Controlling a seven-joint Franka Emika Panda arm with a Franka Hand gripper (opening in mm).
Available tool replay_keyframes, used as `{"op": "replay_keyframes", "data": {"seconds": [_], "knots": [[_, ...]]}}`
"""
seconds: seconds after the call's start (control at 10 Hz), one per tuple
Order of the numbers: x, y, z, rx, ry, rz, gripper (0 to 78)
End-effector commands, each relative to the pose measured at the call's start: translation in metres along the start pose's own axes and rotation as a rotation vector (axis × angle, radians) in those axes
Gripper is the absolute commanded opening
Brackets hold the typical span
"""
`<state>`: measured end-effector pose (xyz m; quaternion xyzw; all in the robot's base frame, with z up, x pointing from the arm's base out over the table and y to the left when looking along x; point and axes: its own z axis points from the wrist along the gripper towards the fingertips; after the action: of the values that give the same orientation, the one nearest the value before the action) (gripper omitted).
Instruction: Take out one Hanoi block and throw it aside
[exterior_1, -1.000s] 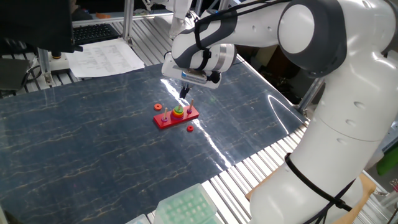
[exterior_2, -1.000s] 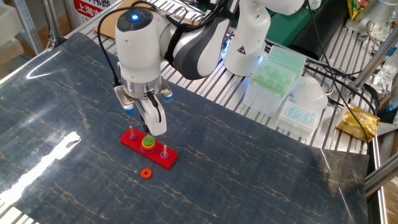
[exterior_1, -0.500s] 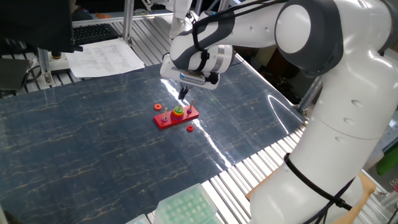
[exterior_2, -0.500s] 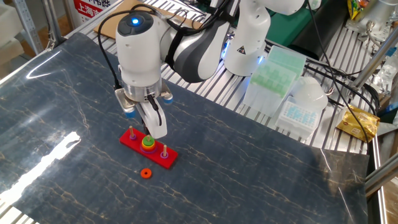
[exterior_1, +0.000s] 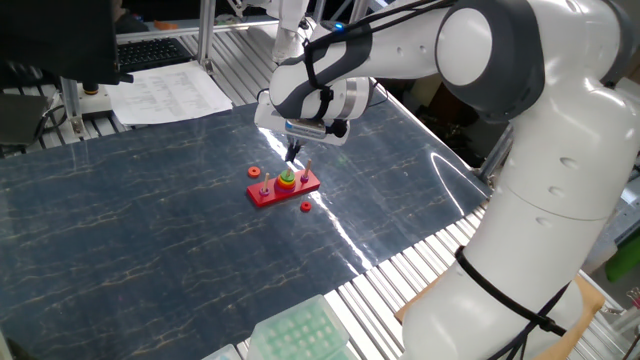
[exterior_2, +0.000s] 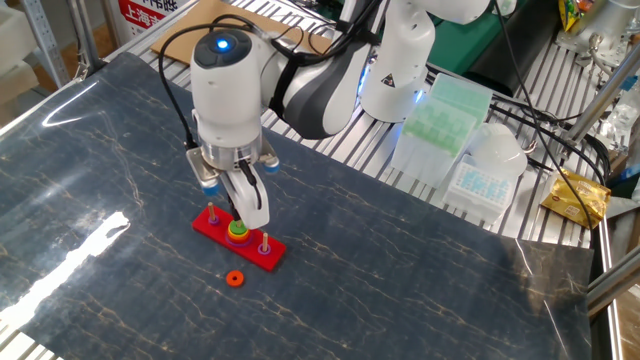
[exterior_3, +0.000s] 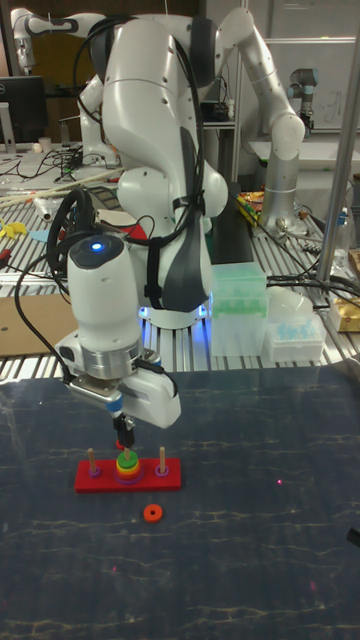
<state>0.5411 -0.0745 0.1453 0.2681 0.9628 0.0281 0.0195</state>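
The pincer (exterior_3: 125, 441) is shut, with no gap between its jaws.

The worktop (exterior_2: 420, 270) wears a dark, marble-patterned sheet with a glossy finish that throws back white glare, over ribbed bare metal (exterior_1: 420, 262) at its edges. The arm's shell (exterior_2: 228, 70) is smooth, shiny white plastic with grey joints. The red three-peg base (exterior_2: 240, 243) and the green Hanoi block (exterior_3: 126, 461) look like smooth plastic; the printed sheets (exterior_1: 170, 90) are matt paper.
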Motion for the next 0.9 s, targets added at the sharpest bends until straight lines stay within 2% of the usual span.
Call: {"op": "replay_keyframes", "data": {"seconds": [0.1,0.5,0.6,0.9], "knots": [[-0.0018,0.0003,0.0001,0.008,-0.003,0.001,0.0],[-0.0019,0.0007,0.0011,0.009,0.000,-0.004,0.0],[-0.0019,0.0007,0.0011,0.009,0.001,-0.004,77.4],[-0.0019,0.0007,0.0011,0.009,0.001,-0.004,77.4]]}}
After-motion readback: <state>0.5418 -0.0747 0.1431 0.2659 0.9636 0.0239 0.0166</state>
